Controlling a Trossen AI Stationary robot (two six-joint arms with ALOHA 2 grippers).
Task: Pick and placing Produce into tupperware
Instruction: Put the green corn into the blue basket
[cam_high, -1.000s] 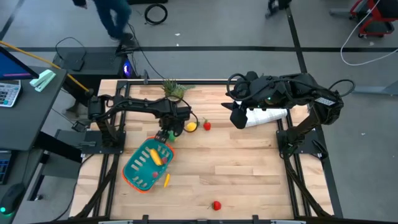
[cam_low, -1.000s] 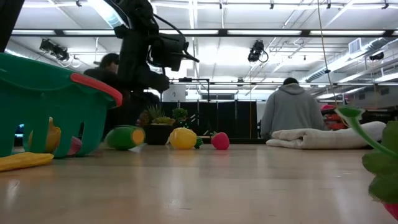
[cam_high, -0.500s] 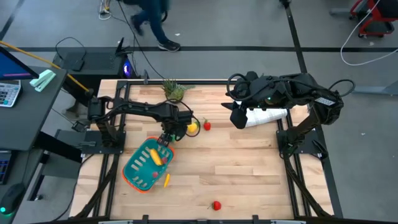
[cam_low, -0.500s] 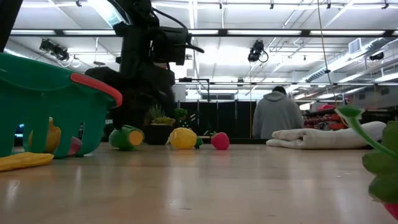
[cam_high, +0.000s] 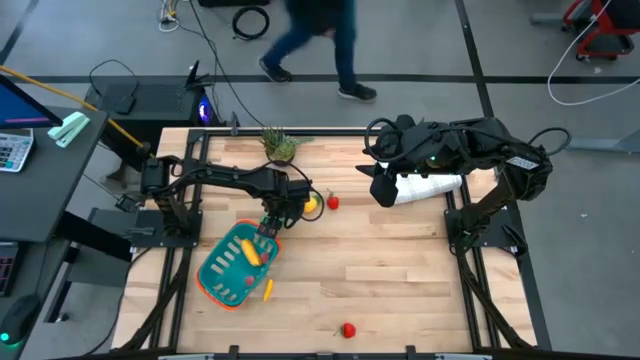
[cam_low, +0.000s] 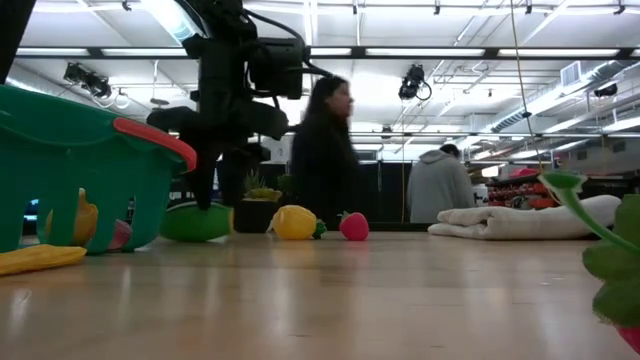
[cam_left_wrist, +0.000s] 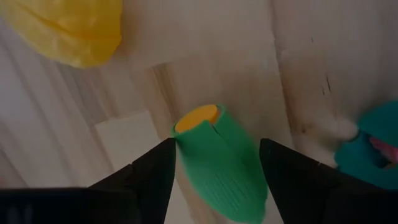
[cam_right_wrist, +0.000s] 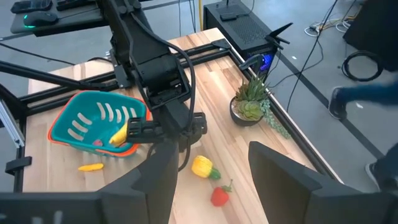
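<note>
My left gripper is open and points down over the green piece. That piece has a yellow-orange end and lies on the wood beside the teal basket, with one finger on each side of it. The basket holds a yellow banana. A lemon and a small red piece lie just to the right. A thin yellow-orange piece lies by the basket's near rim. Another red piece sits near the near edge. My right gripper waits open at the far right. My left gripper comes at the green piece from above, its fingers across the piece's middle, one on each side. I cannot tell whether they touch it. The piece lies on the table.
A spiky potted plant stands at the far edge. A white folded cloth lies under my right arm. A person walks past beyond the far edge. Bare wood spreads over the table's middle and right.
My left gripper has stayed at the same height over the green piece and shifted slightly toward the table's right. The green piece has turned on the table, so the low view now shows its side instead of its yellow end. A person has walked across behind the table.
</note>
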